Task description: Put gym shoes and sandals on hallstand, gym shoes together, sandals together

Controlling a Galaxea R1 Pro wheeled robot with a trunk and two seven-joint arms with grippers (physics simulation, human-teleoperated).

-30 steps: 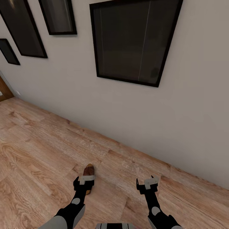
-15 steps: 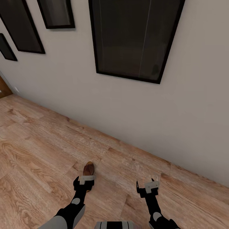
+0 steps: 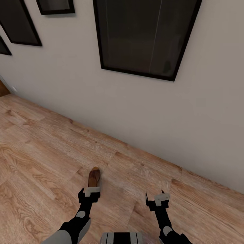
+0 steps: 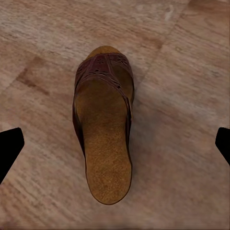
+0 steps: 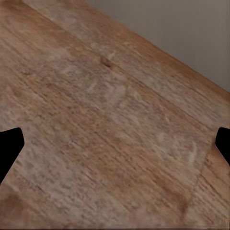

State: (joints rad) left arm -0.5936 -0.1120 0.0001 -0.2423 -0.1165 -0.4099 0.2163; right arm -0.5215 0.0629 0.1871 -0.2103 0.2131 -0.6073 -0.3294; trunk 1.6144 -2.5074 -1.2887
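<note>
One brown sandal [image 3: 94, 177] with a dark strap and tan footbed lies on the corridor floor [image 3: 40, 159], its toe pointing toward the wall. My left gripper [image 3: 89, 191] hangs over its heel end. In the left wrist view the sandal [image 4: 103, 139] lies between the two spread fingertips [image 4: 9, 148], and the gripper [image 4: 115, 148] is open and above it. My right gripper [image 3: 160, 198] is open over bare planks [image 5: 110, 139], with nothing between its fingers. The gym shoes and the hallstand are out of view.
A pale wall [image 3: 128, 108] runs diagonally close ahead, meeting the floor along a skirting line. Dark framed pictures [image 3: 145, 37] hang on it. A brown door edge [image 3: 2, 88] shows at the far left. Open wood floor stretches to the left.
The whole view has shifted as the camera moved: wall and frames slid up and left. The sandal now shows further out beyond my left gripper. Both grippers stay open.
</note>
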